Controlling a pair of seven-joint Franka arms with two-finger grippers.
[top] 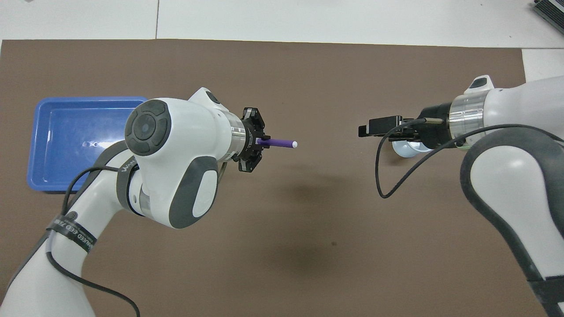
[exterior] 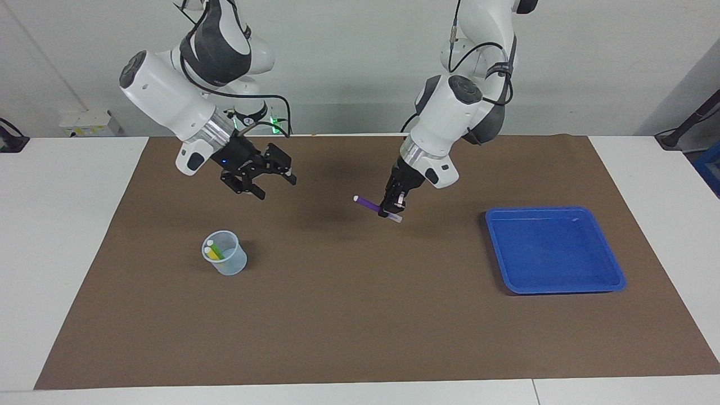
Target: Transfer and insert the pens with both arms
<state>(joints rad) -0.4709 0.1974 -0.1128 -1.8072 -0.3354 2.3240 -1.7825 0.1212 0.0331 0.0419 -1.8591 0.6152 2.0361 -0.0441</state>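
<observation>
Holding the purple pen [exterior: 369, 205] in closed fingers, the left gripper [exterior: 392, 209] hangs in the air over the middle of the counter [exterior: 360, 315], with the pen roughly level and its pale tip pointing toward the right arm's end. The right gripper [exterior: 264, 181] hovers over the brown mat toward that end, its fingers spread apart and holding nothing, turned toward the pen. A clear cup [exterior: 225, 253] stands on the mat near the right arm's end, roughly below the right gripper; the yellow pen [exterior: 210, 251] and the green pen [exterior: 216, 251] already stand in it. A blue tray [exterior: 554, 249] lies empty near the left arm's end.

Step in hand, as judged: the mid-air transfer of the last pen, with two of three pens inserted. The next move calls for bringing the free pale-tipped half of the pen between the open right fingers, closing them before the left ones let go, then tipping the pen upright over the cup's mouth.

Hidden or unclear: in the overhead view the right gripper covers most of the cup, and the left wrist hides the pen's rear end. How the capped end sits below the left fingers is hard to make out.
</observation>
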